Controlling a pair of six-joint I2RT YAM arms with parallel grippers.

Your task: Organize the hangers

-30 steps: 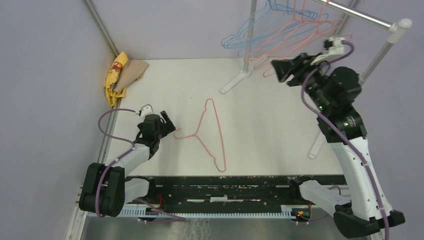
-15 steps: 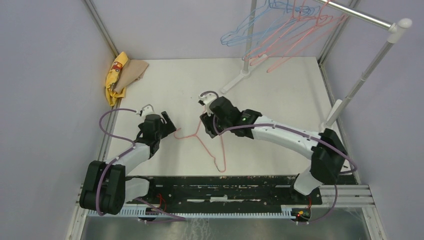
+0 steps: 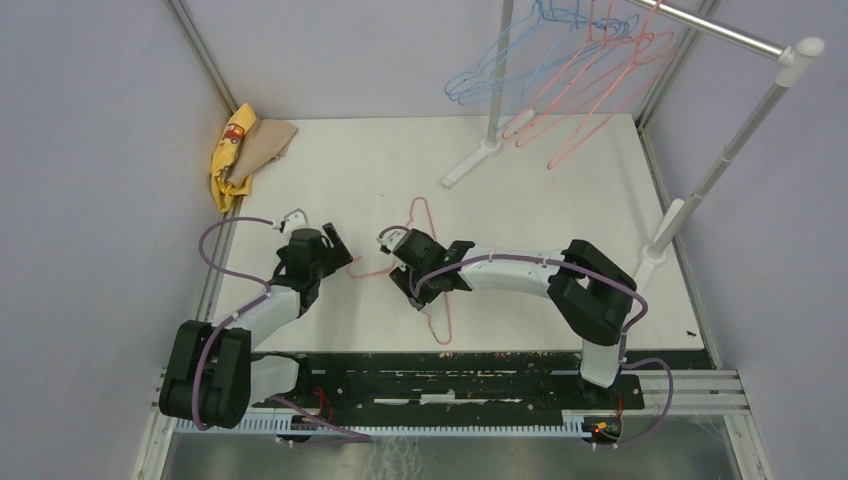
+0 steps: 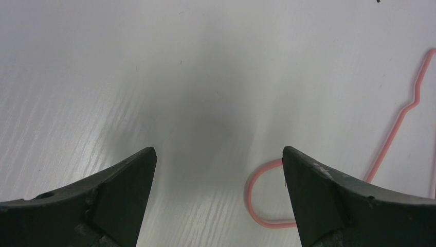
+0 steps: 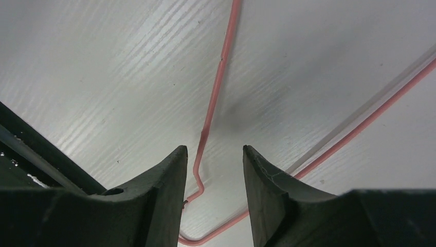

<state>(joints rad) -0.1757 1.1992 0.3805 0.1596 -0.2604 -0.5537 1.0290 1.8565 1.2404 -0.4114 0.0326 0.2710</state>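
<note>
Right arm swung off the rack and dropped to the worktop; it's now low over the pink hanger lying flat mid-worktop. Right gripper is part open with a narrow gap, jaws straddling one wire of that hanger near its bend. Nothing is pinched, and the wire runs free between the fingers. Left gripper hasn't moved: jaws wide, holding nothing, parked just off the hanger's hook end, the hook loop sitting by its right finger. The other hangers, blue and pink, hang bunched on the rack rail at far right. Yellow cloth lies at the far-left corner.
</note>
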